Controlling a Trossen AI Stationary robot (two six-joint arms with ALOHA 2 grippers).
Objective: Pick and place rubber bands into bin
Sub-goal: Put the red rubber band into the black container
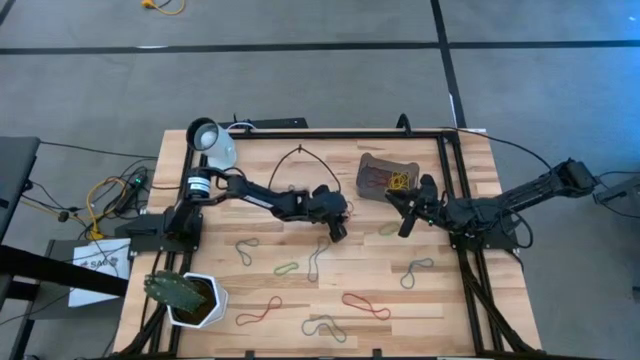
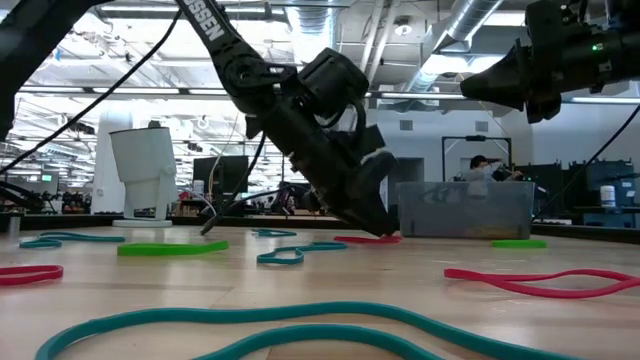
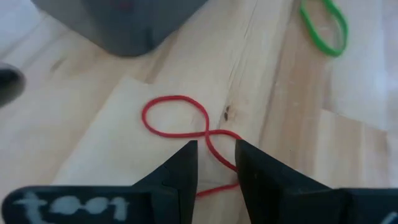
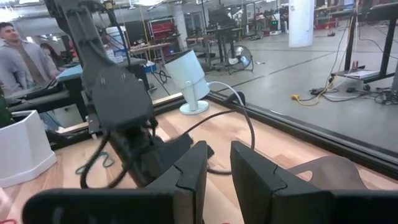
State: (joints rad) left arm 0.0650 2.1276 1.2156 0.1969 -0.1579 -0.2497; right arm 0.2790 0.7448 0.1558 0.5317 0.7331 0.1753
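A red rubber band [image 3: 177, 115] lies flat on the wooden table in a figure-eight, just left of the bin [image 1: 385, 177]. The bin is a low dark tray that holds several bands. My left gripper [image 3: 216, 155] is open and slants down at the table. Its two fingers stand on either side of the band's near loop, fingertips close to the wood [image 2: 385, 230]. My right gripper [image 4: 219, 165] hangs open in the air to the right of the bin [image 2: 465, 210], pointing level, with nothing between its fingers.
Several more bands lie loose on the near half of the table: green [image 1: 286, 268], red [image 1: 365, 305], red [image 1: 258, 313], grey [image 1: 415, 268]. A white object on a round base [image 1: 212, 142] stands far left, a white plant pot [image 1: 195, 300] near left, and a black cable loop [image 1: 300, 165] behind my left arm.
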